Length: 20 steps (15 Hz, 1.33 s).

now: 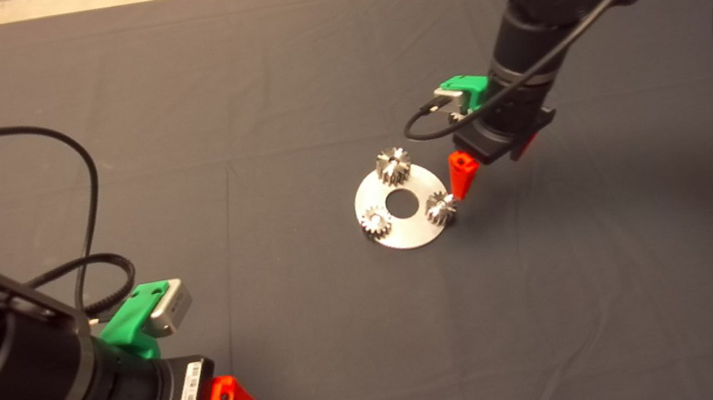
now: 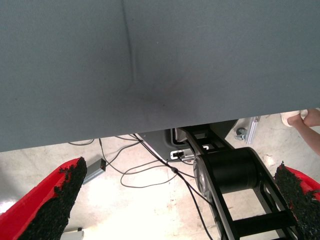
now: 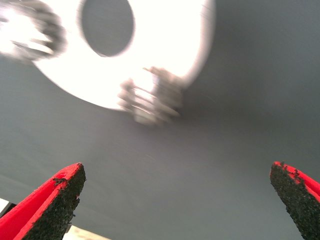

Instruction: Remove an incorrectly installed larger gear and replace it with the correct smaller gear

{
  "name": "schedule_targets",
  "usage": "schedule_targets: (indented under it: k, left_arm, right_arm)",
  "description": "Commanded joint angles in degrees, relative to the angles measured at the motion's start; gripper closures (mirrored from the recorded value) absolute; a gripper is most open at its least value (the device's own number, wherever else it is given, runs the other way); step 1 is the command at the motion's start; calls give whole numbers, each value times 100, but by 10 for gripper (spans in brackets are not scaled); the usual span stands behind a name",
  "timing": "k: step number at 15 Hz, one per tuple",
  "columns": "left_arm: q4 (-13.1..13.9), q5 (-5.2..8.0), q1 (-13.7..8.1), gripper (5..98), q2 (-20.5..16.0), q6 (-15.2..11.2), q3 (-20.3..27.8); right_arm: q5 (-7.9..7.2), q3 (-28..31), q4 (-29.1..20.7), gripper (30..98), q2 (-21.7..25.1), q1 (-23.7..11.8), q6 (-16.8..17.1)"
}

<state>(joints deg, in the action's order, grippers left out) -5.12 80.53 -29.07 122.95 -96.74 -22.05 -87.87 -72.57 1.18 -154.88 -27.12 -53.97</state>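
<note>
I see a steel ring plate (image 1: 422,229) right of centre in the head view, carrying three gears around its centre hole. The larger gear (image 1: 393,165), flared teeth, sits on the plate's upper rim; the smaller gear (image 1: 440,208) sits on its right rim, a second small gear (image 1: 376,223) on its left. The right end effector (image 3: 178,199) hangs just right of the plate, fingers spread wide and holding nothing, one red fingertip (image 1: 462,175) close beside the smaller gear. The left end effector (image 2: 177,202) waits at the lower left of the frame, also wide open and empty. The worktop (image 1: 229,142) is covered by a dark mat with faint creases. Beyond its edge, the left wrist view shows pale floor, loose cables (image 2: 150,175), black robot framework and a person's foot (image 2: 302,120).
</note>
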Motion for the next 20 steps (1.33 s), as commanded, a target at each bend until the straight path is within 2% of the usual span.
schedule_targets:
  k: [1, 5, 7, 11, 16, 20]
  left_arm:
    - [90, 15, -37, 61, -21, -2, 54]
    - [90, 24, -37, 61, -21, -2, 45]
    - [90, 23, -37, 61, -21, -2, 45]
    - [81, 20, -37, 61, -21, -2, 45]
    - [81, 24, -37, 61, -21, -2, 62]
    - [81, 24, -37, 61, -21, 6, 62]
  right_arm:
    - [-187, -238, 486, 307, -379, -48, 121]
    - [-138, -498, 532, 307, -531, -39, 479]
    - [-134, -651, 716, 307, -584, -4, 589]
    - [-151, -660, 1468, 307, -874, 207, 589]
    - [-117, -854, 1665, 307, -900, 330, 589]
    - [5, -894, 1886, 307, -856, 401, 589]
